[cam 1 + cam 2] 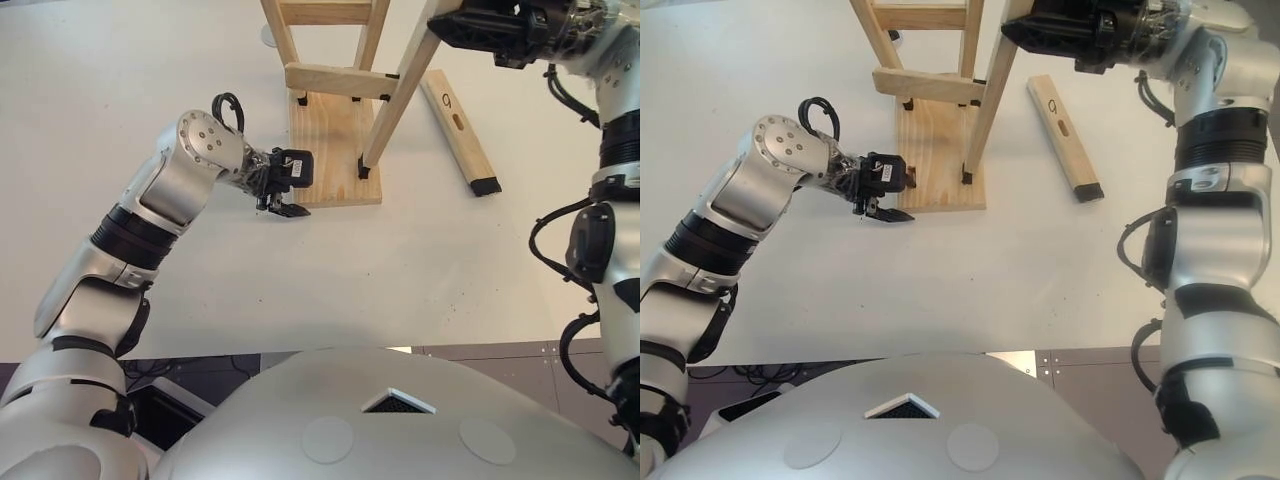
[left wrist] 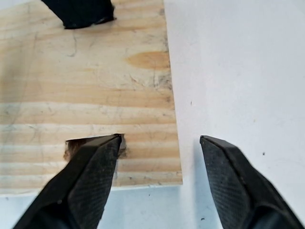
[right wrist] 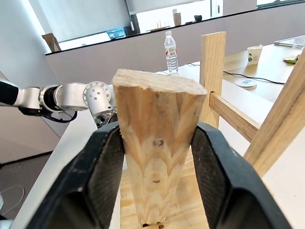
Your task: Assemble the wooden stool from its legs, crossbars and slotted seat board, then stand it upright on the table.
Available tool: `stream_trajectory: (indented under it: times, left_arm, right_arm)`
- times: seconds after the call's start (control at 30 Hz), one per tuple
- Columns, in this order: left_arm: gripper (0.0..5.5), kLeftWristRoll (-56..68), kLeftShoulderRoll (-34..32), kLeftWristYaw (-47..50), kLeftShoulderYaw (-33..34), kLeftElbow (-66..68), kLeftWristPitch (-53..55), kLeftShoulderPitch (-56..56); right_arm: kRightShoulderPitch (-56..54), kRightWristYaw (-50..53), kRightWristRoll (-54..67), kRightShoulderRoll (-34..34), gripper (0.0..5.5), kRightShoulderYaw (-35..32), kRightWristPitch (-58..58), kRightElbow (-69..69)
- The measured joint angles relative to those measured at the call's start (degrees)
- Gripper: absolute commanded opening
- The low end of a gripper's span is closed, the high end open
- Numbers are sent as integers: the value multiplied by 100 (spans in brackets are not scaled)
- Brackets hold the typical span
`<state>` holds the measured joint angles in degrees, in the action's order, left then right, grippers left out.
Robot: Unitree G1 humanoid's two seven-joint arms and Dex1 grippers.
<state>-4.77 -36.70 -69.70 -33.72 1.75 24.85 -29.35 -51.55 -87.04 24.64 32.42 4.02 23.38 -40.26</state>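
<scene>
So the slotted seat board (image 1: 325, 160) lies flat on the table (image 1: 120, 100) at upper middle of the head views, with legs and a crossbar (image 1: 335, 80) standing up out of it. The right gripper (image 3: 157, 176) is clenched on the top of the tilted leg (image 1: 395, 110); its wrist cam gets the end grain right between the pads. The left gripper (image 1: 285, 205) hangs spread wide at the board's near corner, and its cam and the right eye view show the slot (image 2: 71, 147) there. A loose piece (image 1: 460, 130) lies to the right.
</scene>
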Motion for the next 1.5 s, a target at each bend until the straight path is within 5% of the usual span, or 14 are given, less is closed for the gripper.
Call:
stream_trajectory:
  times: [0.47, 0.77, 1.4, 1.5]
  left_arm:
    - [303, -136, 165, 305, 29, -342, 366, 259]
    - [303, -137, 283, 533, 105, -579, 538, 448]
    - [303, -140, 609, 1046, 204, -705, 620, 727]
    - [303, -118, 621, 1132, 239, -803, 673, 854]
  right_arm:
    - [-97, -286, -383, 283, 204, 761, -138, 1124]
    - [301, -495, -385, 1149, 202, 1225, -406, 1944]
    - [-616, -542, -215, 1092, 202, 2200, -67, 1029]
    - [-561, -540, -370, 1071, 273, 2399, 16, 955]
